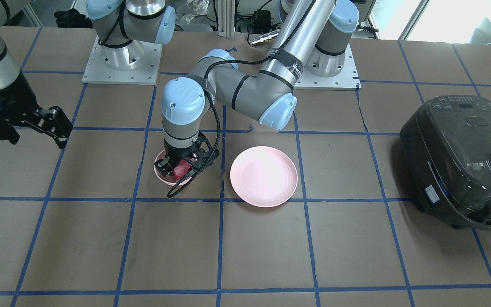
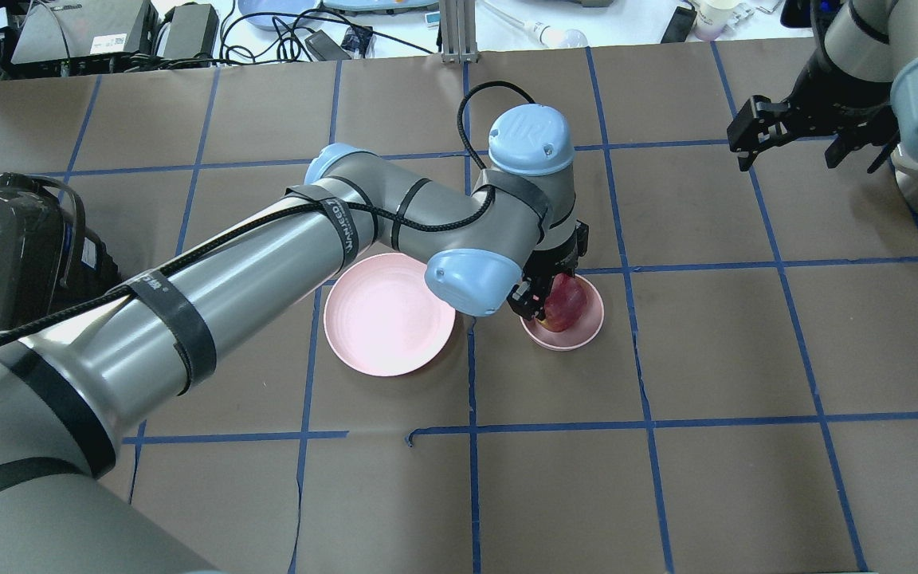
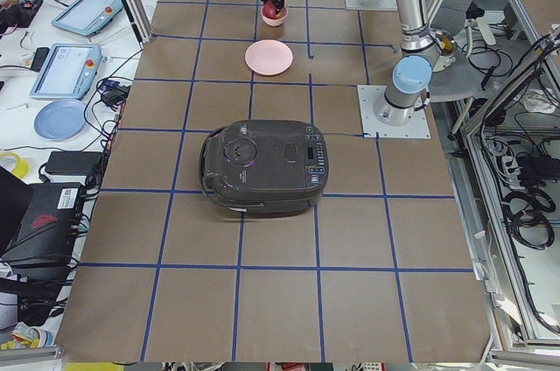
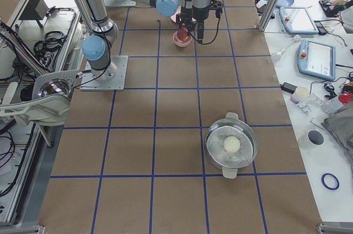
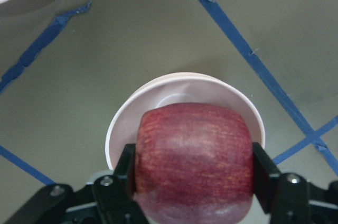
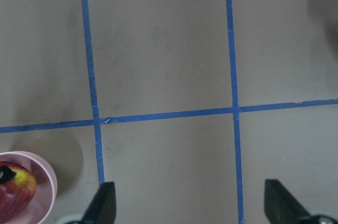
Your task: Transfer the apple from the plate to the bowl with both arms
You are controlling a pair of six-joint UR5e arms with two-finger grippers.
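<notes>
The dark red apple (image 5: 193,160) sits between the pads of my left gripper (image 5: 193,168), which is shut on it directly over the small pink bowl (image 5: 185,84). In the overhead view the apple (image 2: 564,303) is at the bowl's rim (image 2: 582,335), with the left gripper (image 2: 547,299) on it. I cannot tell whether it touches the bowl's bottom. The wide pale pink plate (image 2: 390,324) lies bare just beside the bowl. My right gripper (image 2: 754,135) is open and holds nothing, raised far off near the table's side. Its wrist view shows the bowl (image 6: 47,174) and apple (image 6: 16,189).
A dark rice cooker (image 1: 463,162) stands at the table's end on my left side. A steel pot (image 4: 231,145) with a white ball in it stands toward the end on my right. Blue tape lines grid the brown tabletop.
</notes>
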